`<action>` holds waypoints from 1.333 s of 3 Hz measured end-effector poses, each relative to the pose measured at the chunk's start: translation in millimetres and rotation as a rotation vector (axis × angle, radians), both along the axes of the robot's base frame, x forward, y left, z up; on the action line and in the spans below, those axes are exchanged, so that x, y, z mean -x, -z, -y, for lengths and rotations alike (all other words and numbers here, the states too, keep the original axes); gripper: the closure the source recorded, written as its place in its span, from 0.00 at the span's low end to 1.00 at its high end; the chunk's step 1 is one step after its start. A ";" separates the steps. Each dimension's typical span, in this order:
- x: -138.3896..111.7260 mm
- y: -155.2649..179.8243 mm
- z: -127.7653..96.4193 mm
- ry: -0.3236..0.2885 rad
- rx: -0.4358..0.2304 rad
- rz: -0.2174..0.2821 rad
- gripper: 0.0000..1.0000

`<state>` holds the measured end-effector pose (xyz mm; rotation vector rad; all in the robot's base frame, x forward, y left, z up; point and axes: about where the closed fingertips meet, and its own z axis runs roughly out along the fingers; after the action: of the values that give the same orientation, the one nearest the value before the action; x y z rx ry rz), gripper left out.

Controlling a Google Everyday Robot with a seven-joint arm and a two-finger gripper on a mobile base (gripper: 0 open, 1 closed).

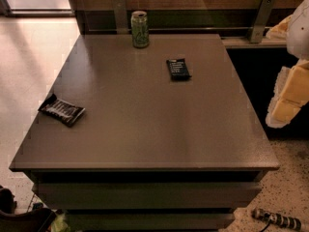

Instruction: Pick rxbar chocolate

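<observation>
The pincer (287,100) hangs at the right edge of the frame, off the table's (145,134) right side, with nothing visible in it; whether it is spread or pressed together I cannot tell. Nearest to it on the table lies the blue bar (178,68), flat, in the upper middle of the frame; beyond that the can (140,29) stands upright near the far edge. The rxbar (62,110) is well apart from both, at the left of the frame close to the table's left edge, flat and slanted, white print up. The step in hand looks to be the reach, with the whole table yet to cross. To do it well the pincer should travel high enough to pass over the blue bar without brushing it, and not settle on it, though it is the closer dark wrapper. Over the rxbar it would best turn to close across the narrow width at the middle and come straight down, since a flat wrapper gives little to grip and could slide toward the edge. The arm (300,28) shows only as pale yellow and white blocks along the right edge, rising out of the frame at the upper right; its joints are hidden, so I judge only that it stands beside the table, not over it
</observation>
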<state>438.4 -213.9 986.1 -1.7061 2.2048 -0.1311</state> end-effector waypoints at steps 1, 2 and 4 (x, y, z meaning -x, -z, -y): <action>0.0 -0.1 0.0 0.000 0.000 0.000 0.00; -16.7 7.3 -23.4 0.007 -0.060 0.033 0.00; -52.4 29.8 -89.6 0.033 -0.320 0.118 0.00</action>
<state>490.8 -124.3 956.4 -1.4509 2.0400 0.1051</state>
